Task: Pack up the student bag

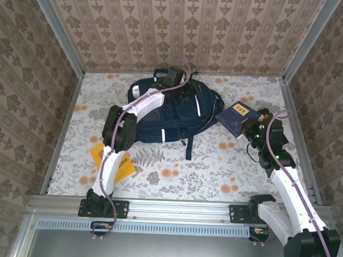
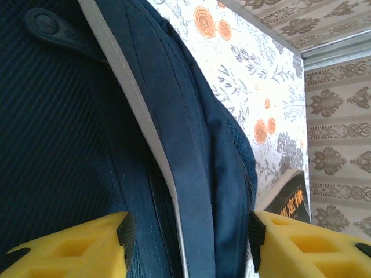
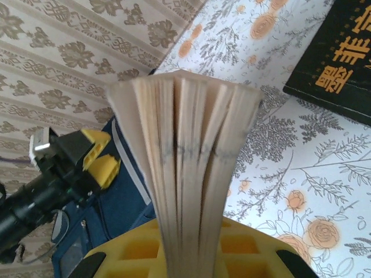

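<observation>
Currently the student bag [image 1: 180,120] lies at the middle-rear of the surface [image 1: 215,164], with its long axis running left to right. The right pincer [image 3: 185,258] is clamped on a book [image 3: 185,156], pages fanned toward the wrist camera. It stands near the bag's right end, so the bag lies to its left. The left pincer [image 2: 188,234] stands partly open astride a fold of bag fabric at the far edge; whether it pinches cannot be told. Insertion probably depends on that fold being lifted.

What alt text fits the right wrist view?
A book with fanned page edges, clamped in the right gripper. Behind, the left gripper at the navy bag; a black book lies on the floral table.
</observation>
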You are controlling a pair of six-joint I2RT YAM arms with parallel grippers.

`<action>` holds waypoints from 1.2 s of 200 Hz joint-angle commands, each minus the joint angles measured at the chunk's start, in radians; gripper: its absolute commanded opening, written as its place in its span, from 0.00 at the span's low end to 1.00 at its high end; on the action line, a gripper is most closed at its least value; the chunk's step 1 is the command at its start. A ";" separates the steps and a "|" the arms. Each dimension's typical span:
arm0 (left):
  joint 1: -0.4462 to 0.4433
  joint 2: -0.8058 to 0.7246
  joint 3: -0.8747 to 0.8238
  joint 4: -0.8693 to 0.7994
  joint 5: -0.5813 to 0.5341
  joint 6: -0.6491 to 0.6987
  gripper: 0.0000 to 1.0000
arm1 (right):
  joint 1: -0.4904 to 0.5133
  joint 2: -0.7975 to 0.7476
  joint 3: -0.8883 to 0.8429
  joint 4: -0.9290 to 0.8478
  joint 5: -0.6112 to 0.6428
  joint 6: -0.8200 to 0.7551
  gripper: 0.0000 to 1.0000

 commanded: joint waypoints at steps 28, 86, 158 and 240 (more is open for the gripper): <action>-0.006 0.132 0.137 0.071 0.064 -0.092 0.51 | 0.013 0.040 -0.018 0.060 -0.016 -0.002 0.00; -0.006 0.230 0.257 0.038 0.097 -0.113 0.24 | 0.017 0.109 -0.031 0.099 -0.052 0.008 0.00; 0.008 0.151 0.310 -0.235 0.099 0.082 0.00 | 0.038 0.082 0.058 -0.060 0.075 -0.050 0.00; 0.040 -0.157 0.226 -0.452 0.283 0.254 0.00 | 0.192 -0.089 0.135 -0.276 0.390 -0.097 0.00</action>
